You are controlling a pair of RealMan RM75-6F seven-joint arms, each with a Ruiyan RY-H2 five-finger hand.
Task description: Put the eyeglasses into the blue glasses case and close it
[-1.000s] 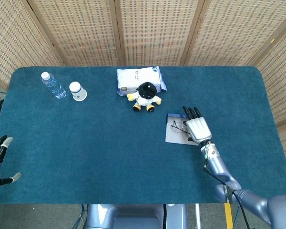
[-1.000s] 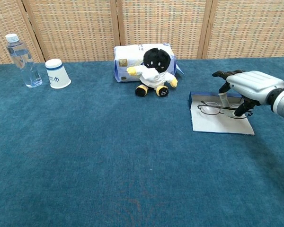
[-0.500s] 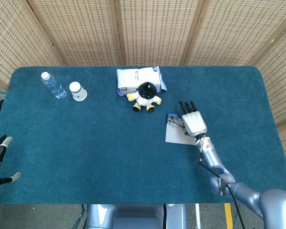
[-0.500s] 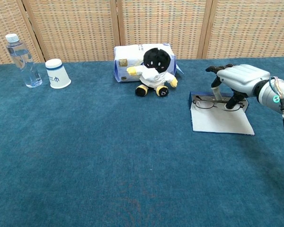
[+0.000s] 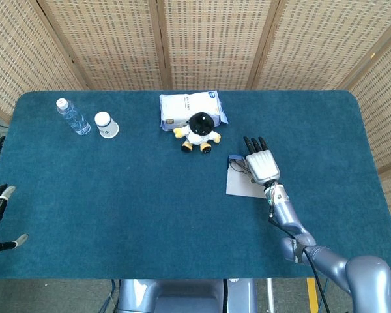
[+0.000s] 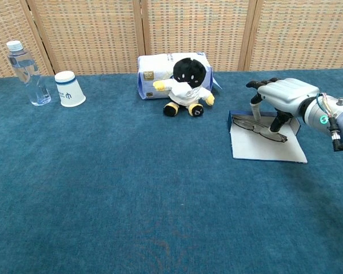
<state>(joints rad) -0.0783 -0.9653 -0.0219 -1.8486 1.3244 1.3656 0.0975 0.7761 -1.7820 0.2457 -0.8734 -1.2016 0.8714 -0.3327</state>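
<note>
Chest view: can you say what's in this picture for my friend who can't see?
The robot's right hand is at eyeglasses lying in an open blue glasses case on a blue table. Further back are a plush toy, tissue pack, cup and bottle.

A staged lab tabletop: blue felt table enclosed by woven screens.
</note>
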